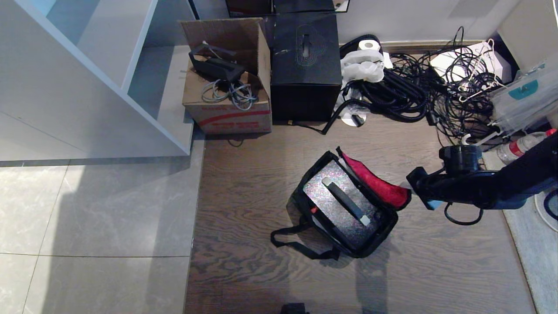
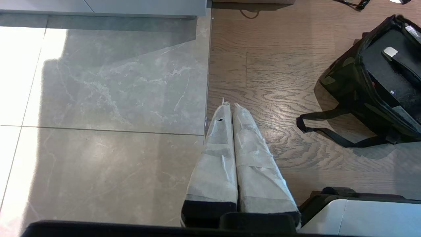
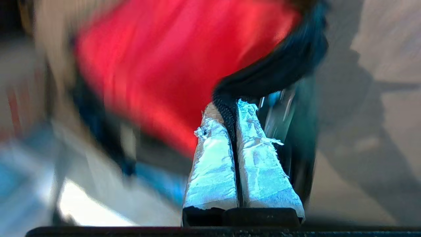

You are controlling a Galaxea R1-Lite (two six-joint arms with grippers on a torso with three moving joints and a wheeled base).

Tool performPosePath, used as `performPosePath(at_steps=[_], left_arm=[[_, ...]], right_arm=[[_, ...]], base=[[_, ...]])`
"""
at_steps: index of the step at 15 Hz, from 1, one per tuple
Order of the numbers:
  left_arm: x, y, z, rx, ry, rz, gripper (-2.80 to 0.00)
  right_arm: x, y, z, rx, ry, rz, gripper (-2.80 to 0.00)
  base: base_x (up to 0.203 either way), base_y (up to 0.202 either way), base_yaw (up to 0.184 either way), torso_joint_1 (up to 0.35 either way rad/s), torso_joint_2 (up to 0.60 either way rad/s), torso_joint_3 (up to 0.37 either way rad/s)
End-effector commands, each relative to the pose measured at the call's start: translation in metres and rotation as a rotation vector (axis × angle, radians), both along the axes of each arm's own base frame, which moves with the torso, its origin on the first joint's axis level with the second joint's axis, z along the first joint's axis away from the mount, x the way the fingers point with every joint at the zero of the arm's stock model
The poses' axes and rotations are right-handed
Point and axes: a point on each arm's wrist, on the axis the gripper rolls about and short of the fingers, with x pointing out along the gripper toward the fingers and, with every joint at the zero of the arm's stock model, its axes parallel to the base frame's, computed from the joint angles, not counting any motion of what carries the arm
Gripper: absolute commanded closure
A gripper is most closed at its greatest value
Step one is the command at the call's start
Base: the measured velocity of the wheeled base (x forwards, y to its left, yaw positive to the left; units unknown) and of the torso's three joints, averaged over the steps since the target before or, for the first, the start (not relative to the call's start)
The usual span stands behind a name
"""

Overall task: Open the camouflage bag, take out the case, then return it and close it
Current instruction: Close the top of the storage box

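The right wrist view is smeared: only my gripper's taped fingers read clearly, and everything behind is a blur. In the left wrist view the picture's edge cuts off the camouflage bag [image 2: 342,82]. In the head view the right arm [image 1: 501,183] runs out of the picture, and the cable tangle [image 1: 436,96] is too knotted to sort out.

Bare floor [image 1: 244,183] (cable tangle [image 1: 436,96] behind)
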Motion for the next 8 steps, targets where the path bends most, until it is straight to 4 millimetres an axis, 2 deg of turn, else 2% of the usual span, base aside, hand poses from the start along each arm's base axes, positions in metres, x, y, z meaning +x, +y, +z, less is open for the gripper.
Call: performPosePath(at_steps=[1,4,8], left_arm=[[0.000,0.000,0.000,0.000,0.000,0.000,0.00],[0.000,0.000,0.000,0.000,0.000,0.000,0.00],[0.000,0.000,0.000,0.000,0.000,0.000,0.00]], right_arm=[[-0.035,0.027,0.029,-0.030,-0.062,0.096,0.00],[-0.060,0.043,0.027,-0.053,-0.046,0.180,0.00],[-0.077,0.056,0.021,-0.057,0.002,0.231,0.00]], base=[[0.000,0.000,0.000,0.000,0.00,0.000],[0.000,0.000,0.000,0.000,0.00,0.000],[0.000,0.000,0.000,0.000,0.00,0.000]])
